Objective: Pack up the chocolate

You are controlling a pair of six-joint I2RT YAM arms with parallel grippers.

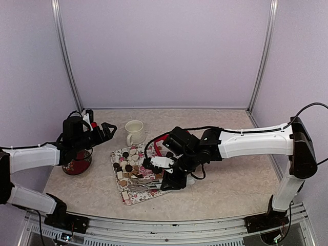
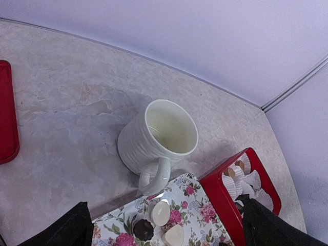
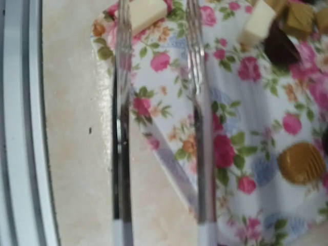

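**Near edge.** Metal rail (image 1: 169, 224) along the bottom of the top view, with both arm bases mounted on it.

**Worktop** (image 1: 230, 179). Beige, marbled, matt. Closed in on three sides by pale lilac walls (image 1: 164, 51), with metal posts (image 1: 261, 61) in the back corners.

**Floral tray** (image 1: 146, 193). White with pink roses, lying askew at the centre of the top view, one corner toward the rail.

**Chocolate** (image 1: 128, 161). Loose on the floral tray, mostly on its upper-left half: dark, tan and cream pieces, round and square. The right wrist view shows cream squares at the top of the frame and a ridged tan round (image 3: 300, 164) at the right.

**Mug** (image 1: 135, 132). Cream, ribbed, upright, just above the tray's upper corner with its handle toward the tray.

**Red box** (image 2: 218, 192). At the lower right of the left wrist view beside the tray, lined with white paper liners (image 2: 251, 182). Two liners at its upper end seem to hold tan pieces.

**Left tool** (image 1: 108, 131). At the left of the top view, raised above the worktop and pointed at the mug. Fingers (image 2: 66, 230) spread fully, holding nothing.

**Right tool** (image 1: 165, 183). At the tray's right side, partly closed on metal tongs (image 1: 141, 183). The tong arms lie apart over the tray's lower edge.

**Dark red round container** (image 1: 77, 165). Under the left arm.
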